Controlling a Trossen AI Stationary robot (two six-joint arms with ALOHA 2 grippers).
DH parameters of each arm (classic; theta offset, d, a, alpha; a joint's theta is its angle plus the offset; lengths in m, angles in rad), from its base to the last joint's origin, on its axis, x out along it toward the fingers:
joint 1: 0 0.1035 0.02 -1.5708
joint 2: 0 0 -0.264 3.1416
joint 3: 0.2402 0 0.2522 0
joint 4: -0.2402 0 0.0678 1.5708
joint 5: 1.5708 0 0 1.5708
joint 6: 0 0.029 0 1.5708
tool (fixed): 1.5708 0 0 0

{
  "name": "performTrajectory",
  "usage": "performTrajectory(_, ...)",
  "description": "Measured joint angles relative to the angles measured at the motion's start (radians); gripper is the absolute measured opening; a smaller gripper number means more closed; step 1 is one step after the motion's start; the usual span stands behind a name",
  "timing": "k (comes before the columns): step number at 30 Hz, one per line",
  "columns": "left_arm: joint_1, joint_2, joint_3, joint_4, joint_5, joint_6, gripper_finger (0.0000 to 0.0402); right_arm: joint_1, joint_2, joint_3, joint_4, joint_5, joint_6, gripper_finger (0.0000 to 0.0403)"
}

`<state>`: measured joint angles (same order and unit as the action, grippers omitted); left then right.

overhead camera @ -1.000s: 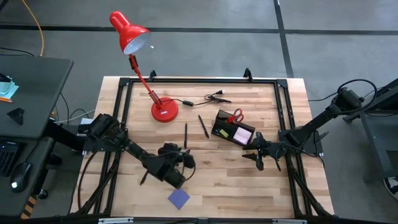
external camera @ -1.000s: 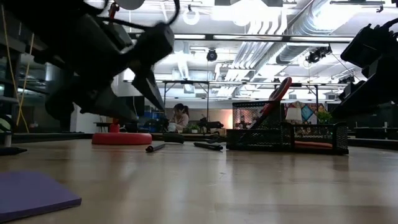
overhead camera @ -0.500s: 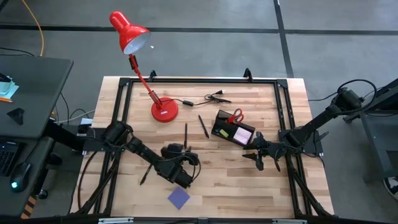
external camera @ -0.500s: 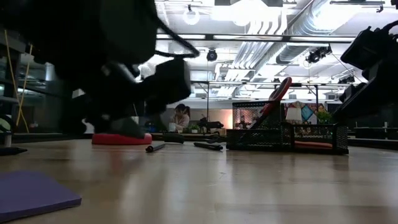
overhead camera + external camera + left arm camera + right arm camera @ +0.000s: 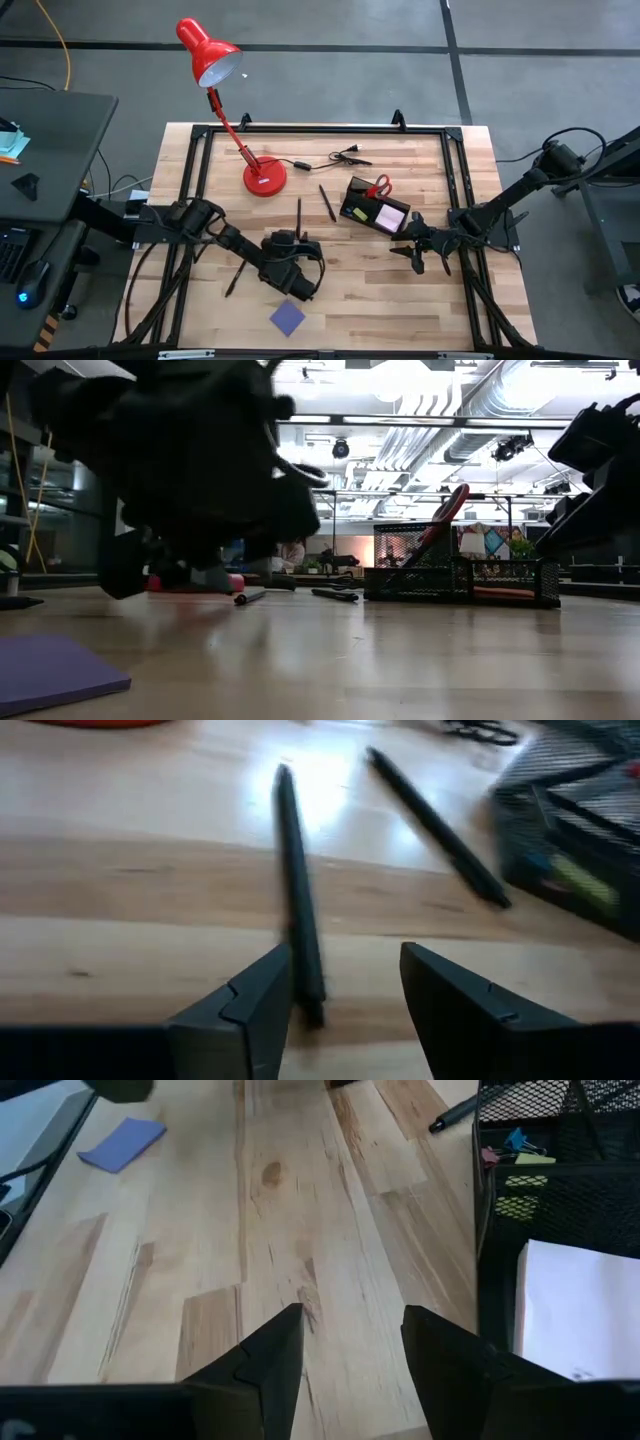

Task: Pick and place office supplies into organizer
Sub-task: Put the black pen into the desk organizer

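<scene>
The left gripper point(image 5: 345, 995) is spread, empty, with the pen point(image 5: 297, 890) lying just ahead between its fingers. Thin, stiff, light, liable to roll; grasp mid-shaft.

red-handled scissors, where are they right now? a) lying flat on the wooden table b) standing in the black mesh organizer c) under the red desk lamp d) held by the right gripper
b: the red-handled scissors stand in the black mesh organizer, handles up in its taller section.

Bright ceiling lights point(image 5: 400, 375), glare on the table point(image 5: 320, 780), left wrist view motion-blurred.
</scene>
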<state>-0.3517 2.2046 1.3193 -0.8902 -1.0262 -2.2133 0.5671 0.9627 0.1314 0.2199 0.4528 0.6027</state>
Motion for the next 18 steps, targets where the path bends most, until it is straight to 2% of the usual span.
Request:
performTrajectory(8, 0.027, -0.001, 0.043, -0.068, 0.15, 0.001, 0.017, 0.0, 0.001, 0.0, -0.006, -0.017, 0.0, 0.0166)
performTrajectory(18, 0.052, -0.004, 0.044, -0.073, 0.192, 0.069, 0.017, 0.0, -0.002, 0.0, -0.018, -0.031, 0.0, 0.0162)
